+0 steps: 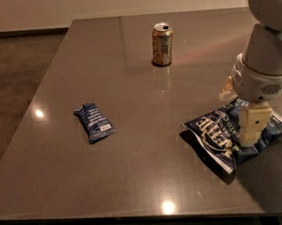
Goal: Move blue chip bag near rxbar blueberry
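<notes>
The blue chip bag lies crinkled on the right side of the grey table, dark blue with white block lettering. The rxbar blueberry is a small dark-blue wrapper with a white label patch, lying at the table's left-middle, well apart from the bag. My gripper hangs from the white arm at the right and reaches straight down onto the bag's middle. Its cream finger rests against the bag's top surface.
A tan soda can stands upright at the back middle of the table. The table's front edge runs along the bottom; the floor lies to the left. Ceiling lights glint on the tabletop.
</notes>
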